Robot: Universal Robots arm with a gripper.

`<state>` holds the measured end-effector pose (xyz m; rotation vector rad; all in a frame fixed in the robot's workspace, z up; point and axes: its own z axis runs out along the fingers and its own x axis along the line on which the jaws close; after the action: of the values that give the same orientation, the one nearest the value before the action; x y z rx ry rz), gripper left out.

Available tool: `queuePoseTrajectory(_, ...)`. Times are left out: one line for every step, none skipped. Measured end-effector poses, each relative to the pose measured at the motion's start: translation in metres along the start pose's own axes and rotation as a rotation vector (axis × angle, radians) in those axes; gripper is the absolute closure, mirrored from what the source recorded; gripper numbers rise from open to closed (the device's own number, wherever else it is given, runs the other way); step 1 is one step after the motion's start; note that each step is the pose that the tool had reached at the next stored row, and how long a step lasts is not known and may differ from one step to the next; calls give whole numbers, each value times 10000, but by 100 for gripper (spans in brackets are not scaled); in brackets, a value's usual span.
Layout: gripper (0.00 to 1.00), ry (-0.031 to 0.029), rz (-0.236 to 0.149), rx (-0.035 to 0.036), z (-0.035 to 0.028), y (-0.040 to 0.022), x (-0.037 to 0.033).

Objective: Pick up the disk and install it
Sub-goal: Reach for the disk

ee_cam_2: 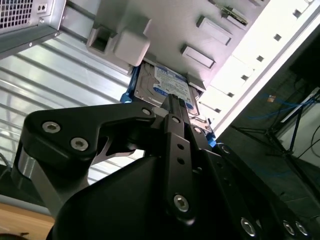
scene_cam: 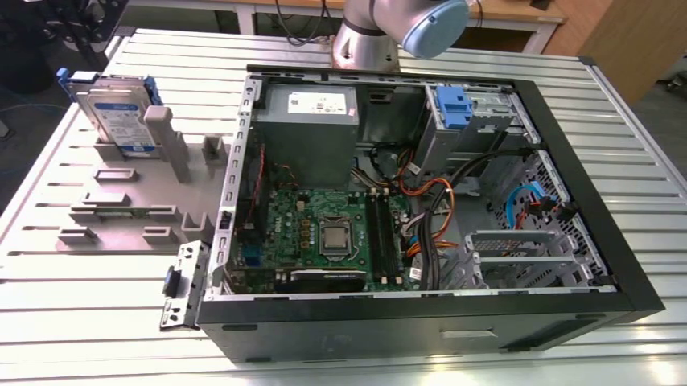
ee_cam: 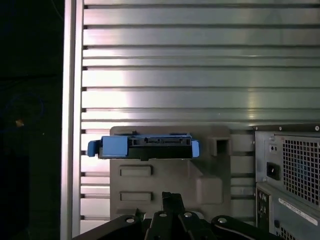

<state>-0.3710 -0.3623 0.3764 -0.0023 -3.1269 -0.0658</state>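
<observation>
My pincer (ee_cam: pixel 170 199) is pinched closed, empty; disk (ee_cam: pixel 145 146) stands in its holder (ee_cam: pixel 165 180) by the ribbed metal bench's (ee_cam: pixel 200 75) edge, dark floor beyond.

The black end effector (ee_cam_2: pixel 172 101) points at the disk (ee_cam_2: pixel 167 84), which stands in a grey holder (ee_cam_2: pixel 165 20) on the ribbed worktop (ee_cam_2: pixel 75 70).

The claw (ee_cam_2: pixel 172 100) hides part of the disk (ee_cam_2: pixel 169 82).

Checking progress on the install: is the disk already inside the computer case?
No, the disk stands upright in the grey holder, outside and to the exterior view's left of the open computer case.
</observation>
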Motion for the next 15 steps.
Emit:
queuePoseTrajectory(89,7,-151,3,0,0,0)
queuePoseTrajectory(89,12,-234,4,0,0,1)
queuePoseTrajectory(89,14,-268,5,-1,0,5)
queuePoseTrajectory(89,14,-286,6,0,1,12)
queuePoseTrajectory(89,14,-293,5,1,6,23)
queuePoseTrajectory(89,13,-294,5,3,11,40)
queuePoseTrajectory(89,13,-294,5,4,16,58)
queuePoseTrajectory(89,14,-294,5,5,21,76)
queuePoseTrajectory(89,14,-295,6,6,23,92)
queuePoseTrajectory(89,14,-295,6,7,25,109)
queuePoseTrajectory(89,13,-295,5,8,26,126)
queuePoseTrajectory(89,13,-295,5,9,28,145)
queuePoseTrajectory(89,11,-295,5,11,30,163)
queuePoseTrajectory(89,8,-294,4,12,33,178)
queuePoseTrajectory(89,4,-295,5,13,36,193)
